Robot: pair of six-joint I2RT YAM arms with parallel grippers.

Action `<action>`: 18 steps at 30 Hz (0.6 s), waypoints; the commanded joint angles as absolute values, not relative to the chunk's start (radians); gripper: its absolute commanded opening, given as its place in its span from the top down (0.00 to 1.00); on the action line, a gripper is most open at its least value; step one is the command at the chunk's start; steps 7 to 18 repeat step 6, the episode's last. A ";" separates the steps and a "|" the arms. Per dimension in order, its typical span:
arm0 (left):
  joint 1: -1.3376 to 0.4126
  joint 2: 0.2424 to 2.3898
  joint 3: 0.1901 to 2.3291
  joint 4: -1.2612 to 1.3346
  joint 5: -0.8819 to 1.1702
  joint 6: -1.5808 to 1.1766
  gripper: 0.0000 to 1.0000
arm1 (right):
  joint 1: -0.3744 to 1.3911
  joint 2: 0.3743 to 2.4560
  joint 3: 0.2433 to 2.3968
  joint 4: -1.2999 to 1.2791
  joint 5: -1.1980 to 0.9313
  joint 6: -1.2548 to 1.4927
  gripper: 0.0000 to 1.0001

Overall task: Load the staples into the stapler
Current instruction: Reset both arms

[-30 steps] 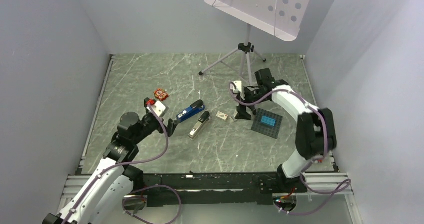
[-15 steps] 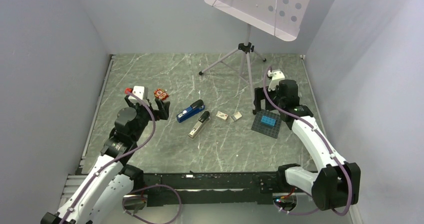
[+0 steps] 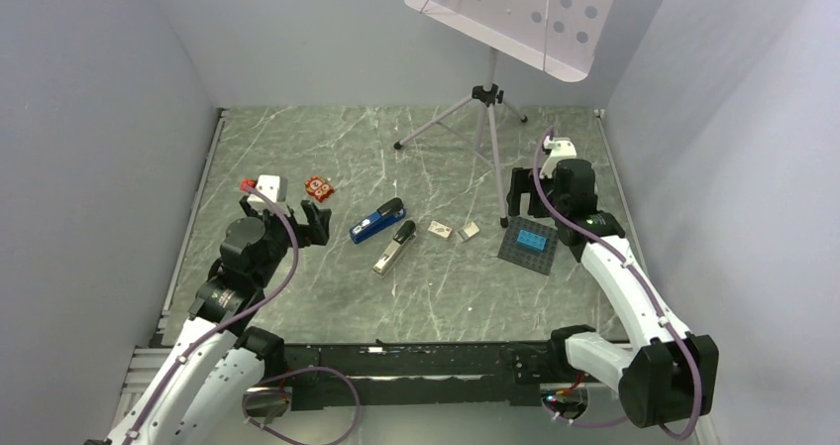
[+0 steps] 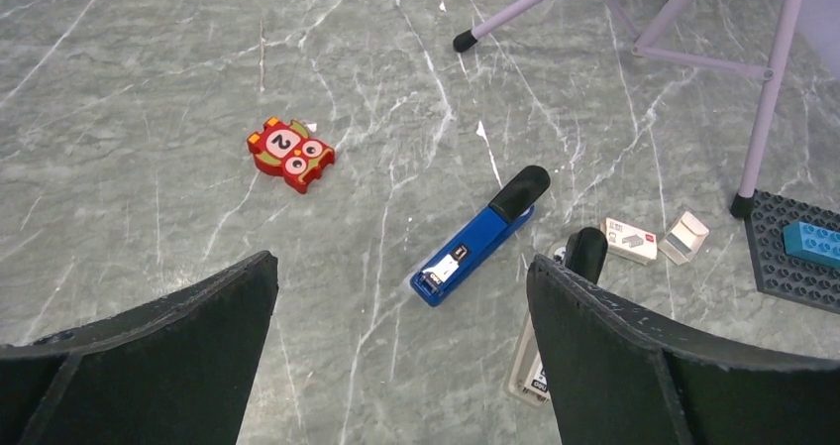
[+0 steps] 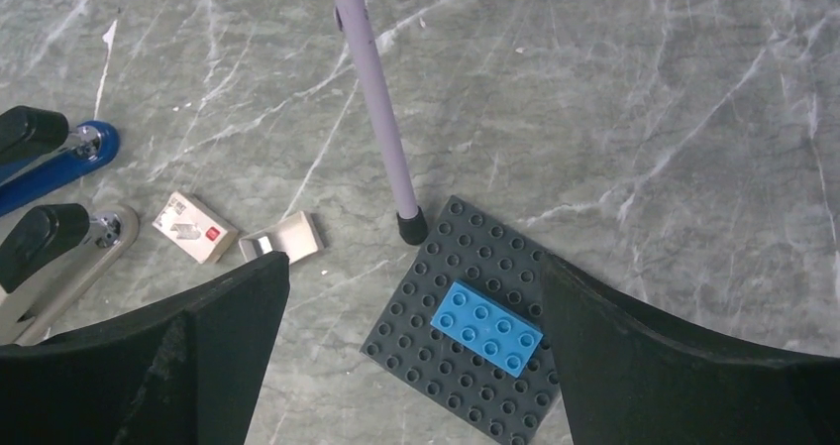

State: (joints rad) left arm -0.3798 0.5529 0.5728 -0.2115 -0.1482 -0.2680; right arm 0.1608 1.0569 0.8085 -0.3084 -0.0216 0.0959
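grey-green marbled table top (image 3: 297, 148) w/ white veins. on it, l to r: red owl-face toy brick (image 4: 290, 154) marked "2"; blue stapler (image 4: 478, 237), angled; beige stapler (image 3: 394, 248) w/ black cap just beside it, nearer the arms; small labelled box (image 5: 194, 227); open cardboard tray (image 5: 284, 239) just beside that; dark grey studded baseplate (image 5: 421, 291) at right. lilac tripod (image 3: 485, 118) stands at the back, one foot just beside the baseplate's edge.
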 commanded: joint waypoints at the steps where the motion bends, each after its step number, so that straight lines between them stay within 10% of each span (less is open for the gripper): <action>1: -0.376 0.534 0.620 -0.241 -0.161 -0.272 0.01 | 0.156 1.058 0.849 -0.306 0.016 0.115 0.00; 18: -0.376 0.516 0.618 -0.250 -0.173 -0.263 0.00 | 0.147 1.042 0.834 -0.293 -0.027 0.121 0.00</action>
